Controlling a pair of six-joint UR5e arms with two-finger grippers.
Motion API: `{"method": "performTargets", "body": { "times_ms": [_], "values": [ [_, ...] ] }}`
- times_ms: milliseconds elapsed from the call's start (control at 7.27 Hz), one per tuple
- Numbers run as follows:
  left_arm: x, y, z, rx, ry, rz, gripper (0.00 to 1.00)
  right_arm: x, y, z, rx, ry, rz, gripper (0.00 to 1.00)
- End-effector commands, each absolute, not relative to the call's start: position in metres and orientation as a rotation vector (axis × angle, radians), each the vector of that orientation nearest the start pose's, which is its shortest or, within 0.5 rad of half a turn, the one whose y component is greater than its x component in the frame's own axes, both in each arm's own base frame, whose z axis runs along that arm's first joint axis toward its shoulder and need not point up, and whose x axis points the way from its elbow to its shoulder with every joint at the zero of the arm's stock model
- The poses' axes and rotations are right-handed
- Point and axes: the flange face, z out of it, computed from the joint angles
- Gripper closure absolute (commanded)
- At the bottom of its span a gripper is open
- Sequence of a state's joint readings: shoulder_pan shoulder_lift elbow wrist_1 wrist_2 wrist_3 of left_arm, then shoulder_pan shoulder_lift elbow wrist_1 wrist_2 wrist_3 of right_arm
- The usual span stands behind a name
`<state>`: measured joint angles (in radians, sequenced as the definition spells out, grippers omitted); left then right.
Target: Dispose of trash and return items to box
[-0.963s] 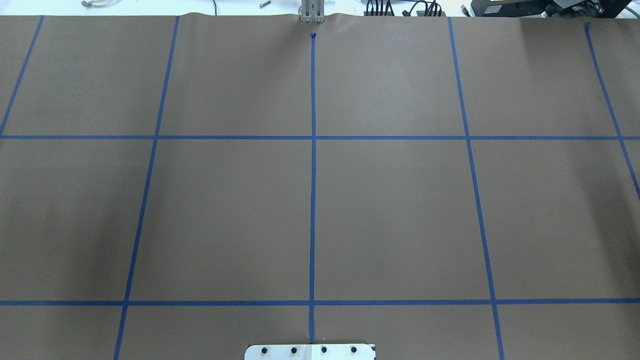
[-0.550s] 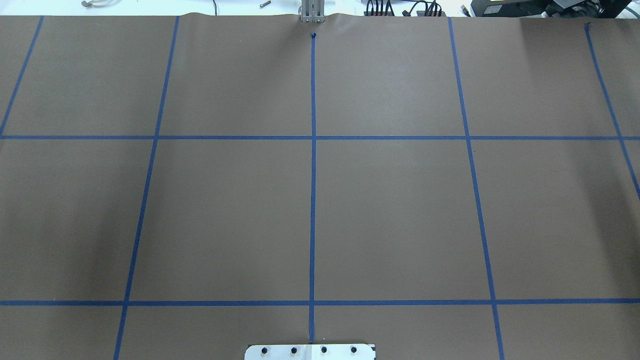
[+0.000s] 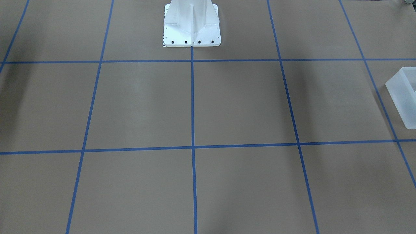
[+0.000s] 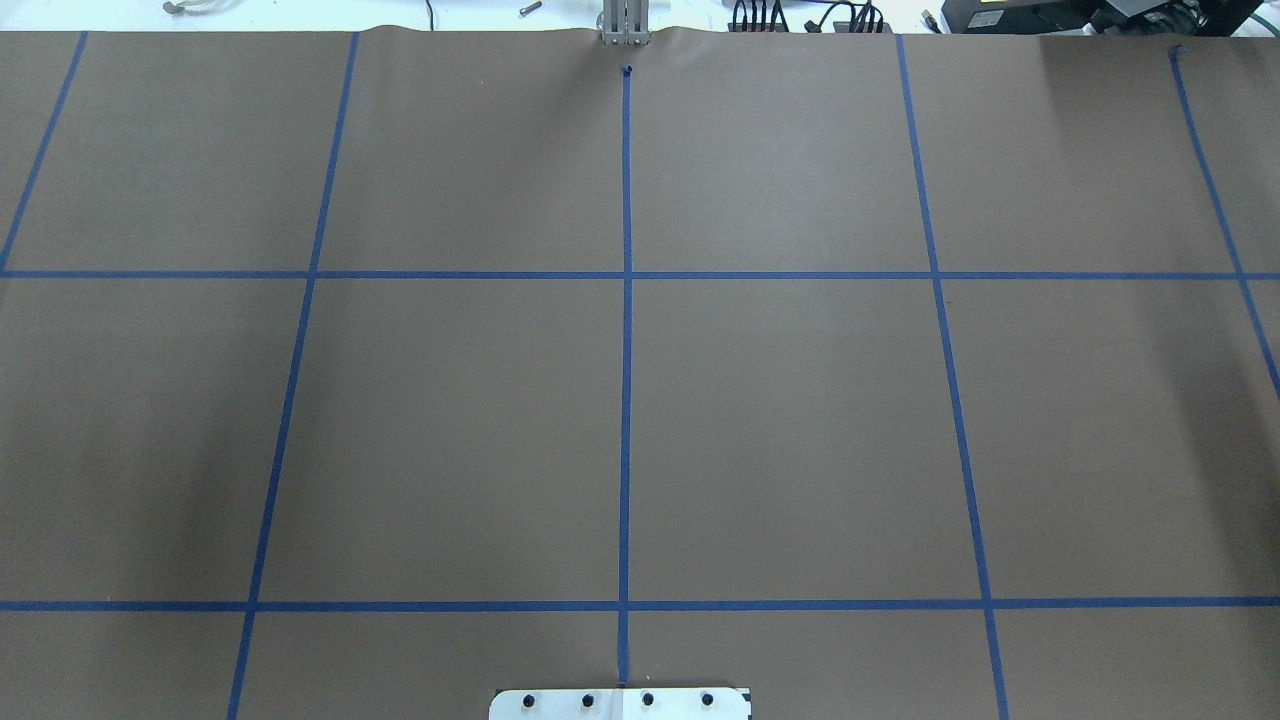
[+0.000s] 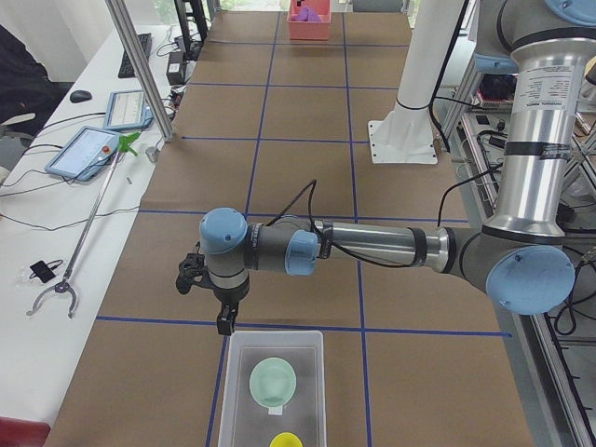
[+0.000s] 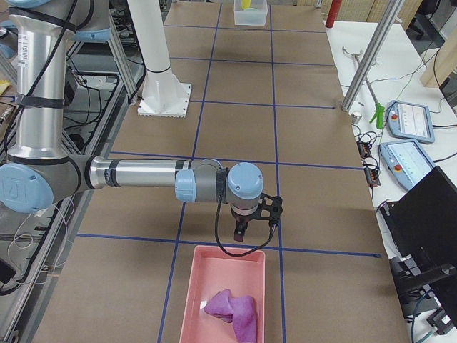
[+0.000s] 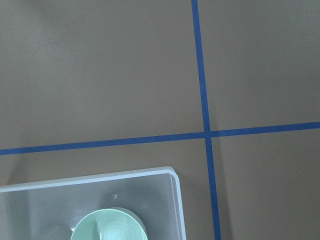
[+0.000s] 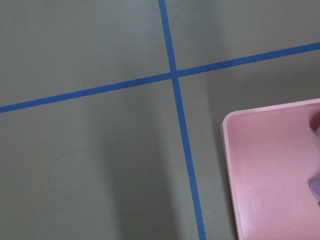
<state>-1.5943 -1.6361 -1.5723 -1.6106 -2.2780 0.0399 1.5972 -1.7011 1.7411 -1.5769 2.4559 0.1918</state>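
Observation:
The translucent box [image 5: 310, 371] sits at the table's left end; it also shows in the front-facing view [image 3: 403, 94] and the left wrist view [image 7: 150, 190]. In it lie the mint-green bowl [image 5: 274, 382], also in the left wrist view [image 7: 107, 229], and the yellow cup [image 5: 285, 440]. My left gripper [image 5: 224, 324] hangs just beyond the box's far edge. My right gripper [image 6: 240, 232] hangs just beyond a pink tray [image 6: 228, 271] holding crumpled purple trash [image 6: 232, 311]. I cannot tell whether either gripper is open or shut. Neither shows in the overhead view.
The white robot pedestal [image 3: 191, 26] stands at the table's robot-side middle. Blue tape lines grid the brown table [image 4: 780, 430]. Tablets [image 5: 88, 149] and a grabber tool [image 5: 74, 251] lie on the side bench beyond the table edge.

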Motion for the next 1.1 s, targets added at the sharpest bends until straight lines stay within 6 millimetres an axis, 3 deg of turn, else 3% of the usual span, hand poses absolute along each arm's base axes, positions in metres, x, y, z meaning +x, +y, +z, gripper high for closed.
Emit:
{"method": "performTargets", "body": {
  "times_ms": [0, 962],
  "values": [
    [-0.0807, -0.5249, 0.6246, 0.127, 0.703, 0.055, 0.02, 0.0677, -0.4368, 0.6280, -0.042, -0.884, 0.189, 0.00],
    [-0.0807, -0.5242, 0.6275, 0.122, 0.703, 0.053, 0.02, 0.0685, -0.4376, 0.6281, -0.038, -0.872, 0.188, 0.00]
  ]
}}
